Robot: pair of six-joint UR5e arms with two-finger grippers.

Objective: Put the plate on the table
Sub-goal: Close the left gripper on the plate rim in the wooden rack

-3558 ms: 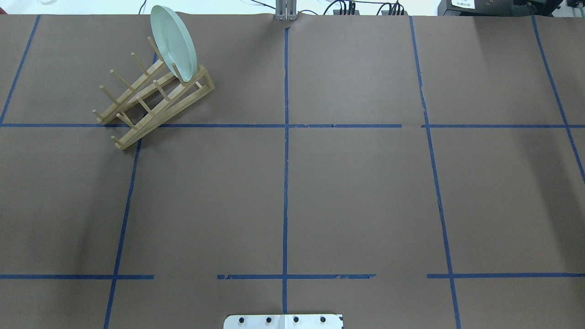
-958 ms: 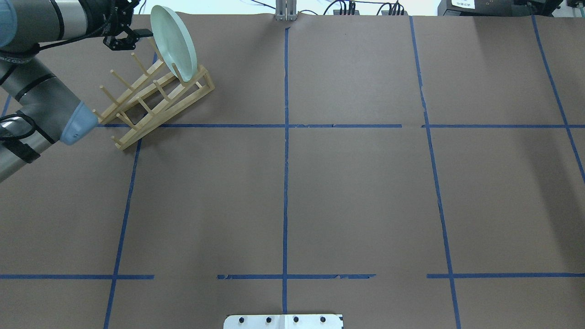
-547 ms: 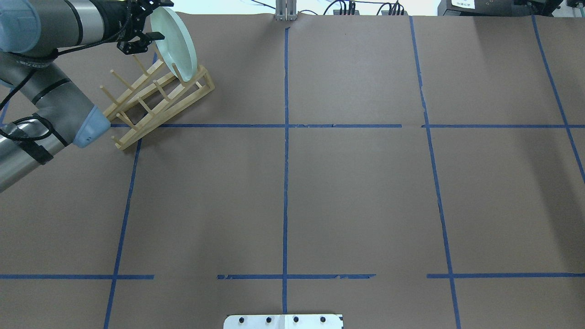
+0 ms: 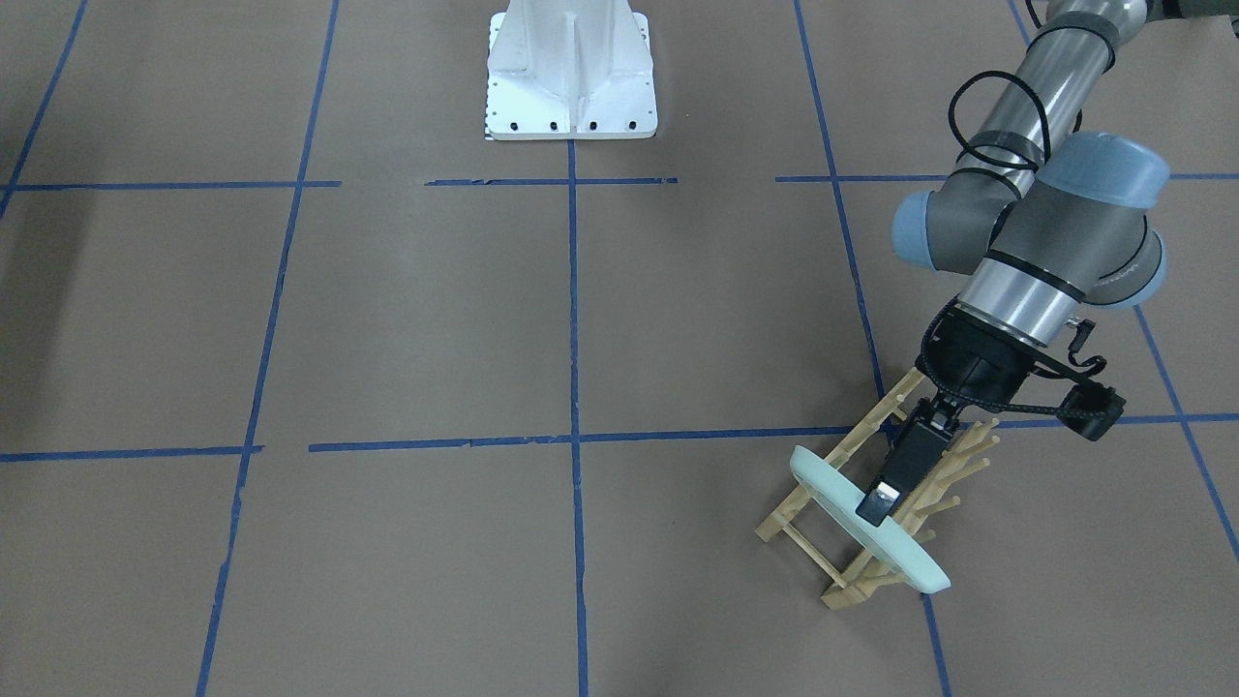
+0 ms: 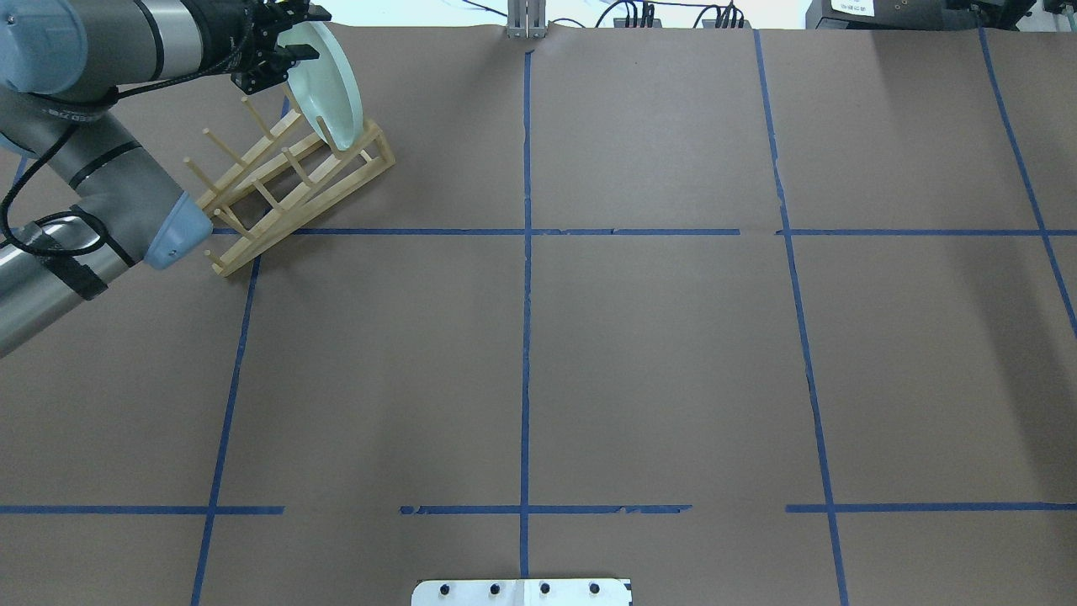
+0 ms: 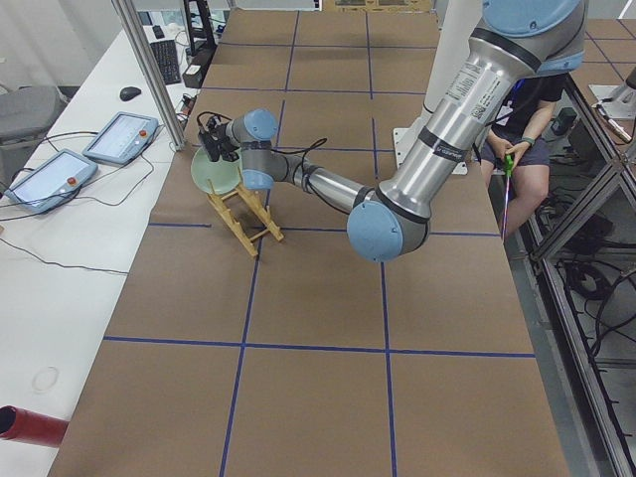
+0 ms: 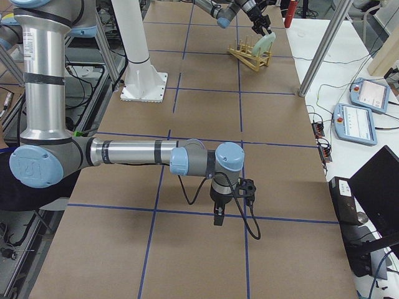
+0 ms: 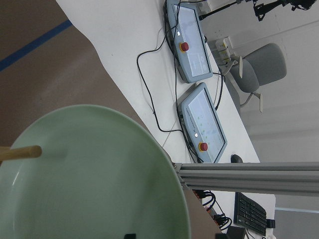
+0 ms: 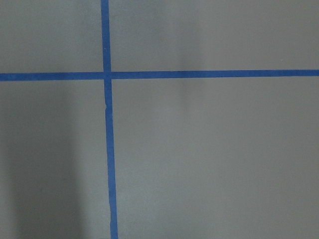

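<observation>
the plate point(image 5: 324, 84) stood on edge in the rack's point(image 5: 286, 181) end slot. the left gripper point(image 5: 305, 34) straddled its rim above the rack; clamped or apart, i couldn't tell, the right gripper point(image 7: 216, 215) was open. a shallow pinch might have dropped the plate, or a snagged peg might have dragged the rack.

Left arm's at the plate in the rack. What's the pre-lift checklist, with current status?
1. Rim of the plate sits between the left gripper fingers: ok.
2. Grip closed on the plate: cannot tell.
3. The plate stands on edge in the rack end slot: ok.
4. Room on the table beside the rack for set-down: ok.
5. Lift path free of the right gripper, which is far off: ok.
</observation>
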